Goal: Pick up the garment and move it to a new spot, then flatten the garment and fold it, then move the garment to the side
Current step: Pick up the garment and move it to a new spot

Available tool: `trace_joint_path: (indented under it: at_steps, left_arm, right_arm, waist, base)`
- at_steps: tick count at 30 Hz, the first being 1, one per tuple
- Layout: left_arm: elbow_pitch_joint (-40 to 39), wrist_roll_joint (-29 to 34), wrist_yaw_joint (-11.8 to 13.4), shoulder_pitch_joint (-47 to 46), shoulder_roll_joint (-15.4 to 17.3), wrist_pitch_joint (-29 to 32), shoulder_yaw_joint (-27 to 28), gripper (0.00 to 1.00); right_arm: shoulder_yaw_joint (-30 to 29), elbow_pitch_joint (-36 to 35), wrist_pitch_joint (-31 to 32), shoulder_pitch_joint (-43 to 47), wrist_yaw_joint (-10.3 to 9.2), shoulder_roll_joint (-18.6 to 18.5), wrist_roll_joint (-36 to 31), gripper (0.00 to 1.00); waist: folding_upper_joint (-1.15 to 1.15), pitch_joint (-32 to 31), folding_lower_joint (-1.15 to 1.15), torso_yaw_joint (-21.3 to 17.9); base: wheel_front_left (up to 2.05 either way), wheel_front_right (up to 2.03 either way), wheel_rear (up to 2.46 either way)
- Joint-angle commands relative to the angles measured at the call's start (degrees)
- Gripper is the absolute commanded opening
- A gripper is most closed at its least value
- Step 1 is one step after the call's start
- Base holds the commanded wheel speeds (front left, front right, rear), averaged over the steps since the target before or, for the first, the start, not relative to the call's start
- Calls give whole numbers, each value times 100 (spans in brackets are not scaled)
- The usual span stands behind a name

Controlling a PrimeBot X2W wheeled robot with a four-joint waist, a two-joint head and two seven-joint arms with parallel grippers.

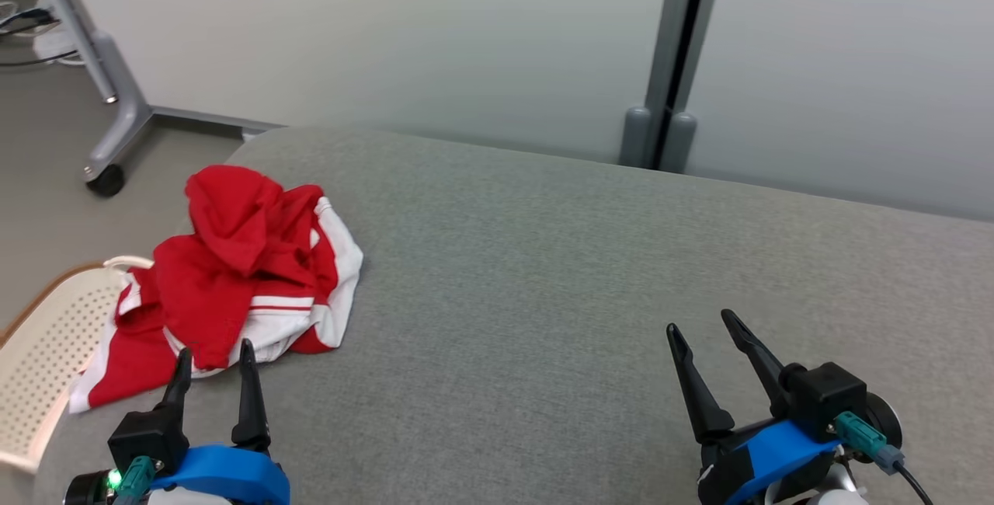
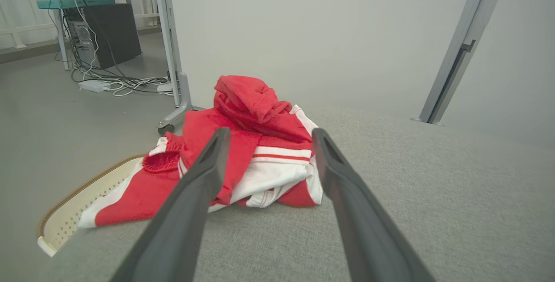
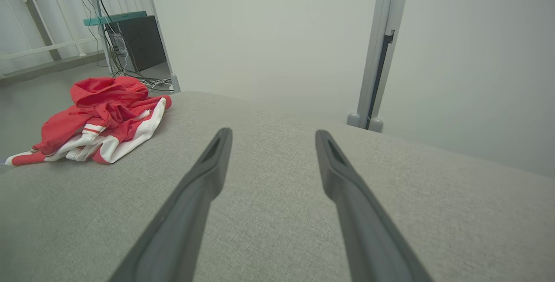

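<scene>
Long dark fingers of the left gripper (image 1: 216, 348) gape wide and empty, just short of the crumpled red-and-white garment (image 1: 241, 272).
It lies at the left edge of the grey upholstered surface (image 1: 543, 256), one corner overhanging a cream perforated basket (image 1: 46, 334); the right gripper (image 1: 700, 321), equally wide and empty, sits well apart. A shallow pinch could drag the heap overboard.

A red garment (image 1: 233, 280) with white bands is seen crumpled in a loose heap, totally unfolded, at the left end of the grey padded surface (image 1: 590, 280). One corner is draped over the edge, above a cream basket (image 1: 39, 350).
</scene>
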Motion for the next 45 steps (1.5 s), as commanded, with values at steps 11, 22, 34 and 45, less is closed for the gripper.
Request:
trace_joint_path:
  at_steps: [11, 22, 34, 45]
  left_arm:
    - [-124, 33, 24, 32, -26, -25, 141, 100]
    - [-54, 51, -60, -395, -106, -23, 125, 100]
    - [1427, -286, -318, -2118, 138, 147, 43, 100]
    - [3087, -971, -419, -3773, 476, 523, -198, 100]
  right_arm:
    - [50, -122, 79, -90, 2, -1, -16, 100]
    - [53, -284, 204, -248, 2, -57, -114, 100]
    - [15, -762, 536, -694, 2, -323, -292, 100]
    - [19, -977, 721, -1082, 2, -476, -359, 100]
  waist:
    - [0, 155, 0, 480]
    - [0, 645, 0, 494]
    - [0, 1781, 0, 370]
    - [0, 2585, 0, 224]
  base:
    - [0, 0, 0]
    - [0, 0, 0]
    - [0, 0, 0]
    - [0, 0, 0]
